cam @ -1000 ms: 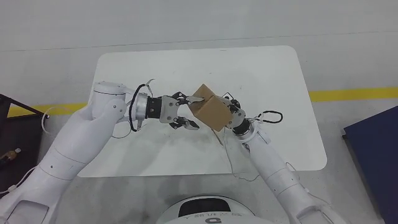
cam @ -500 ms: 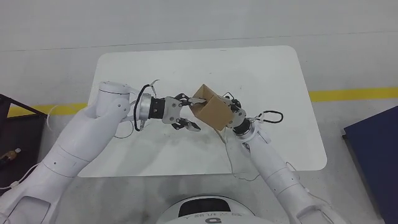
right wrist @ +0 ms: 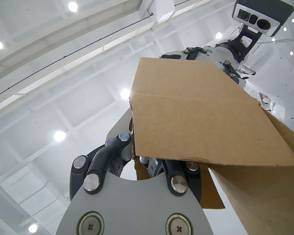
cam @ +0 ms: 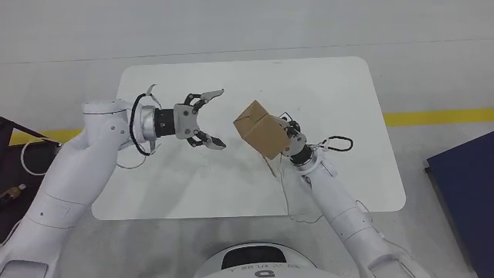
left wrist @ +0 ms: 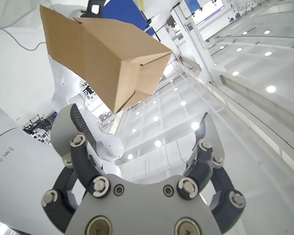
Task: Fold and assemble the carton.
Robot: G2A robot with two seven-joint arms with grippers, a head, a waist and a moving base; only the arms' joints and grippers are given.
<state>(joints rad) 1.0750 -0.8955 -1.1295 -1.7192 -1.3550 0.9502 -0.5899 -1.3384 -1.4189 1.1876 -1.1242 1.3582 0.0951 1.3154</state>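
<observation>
My right gripper [cam: 285, 144] is clamped on the carton [cam: 261, 133], which sits over the middle of the white table [cam: 332, 93]. The grip is on the carton's 4 o'clock end. In my right wrist view the gripper [right wrist: 142, 158] has one flap edge of the carton [right wrist: 191, 118] pinched between its fingers [right wrist: 117, 133]. That flap spreads out flat above them, and a second brown panel runs off beside it.

The carton is tilted, with one corner pointing toward 10 o'clock on the table. The end facing 9 o'clock has its flaps folded in, which my left wrist view shows on the carton [left wrist: 100, 59] as seams meeting across a closed face.

My left gripper [cam: 220, 120] is released, its two fingers spread wide and holding nothing. It is at 9 o'clock from the carton, apart from it with bare table between, and its opening is turned toward the carton. From the left wrist the gripper [left wrist: 139, 118] has the carton's nearest corner just beyond the gap between its fingertips, without contact.

A yellow floor line [cam: 440, 116] runs off the table at 3 o'clock.
</observation>
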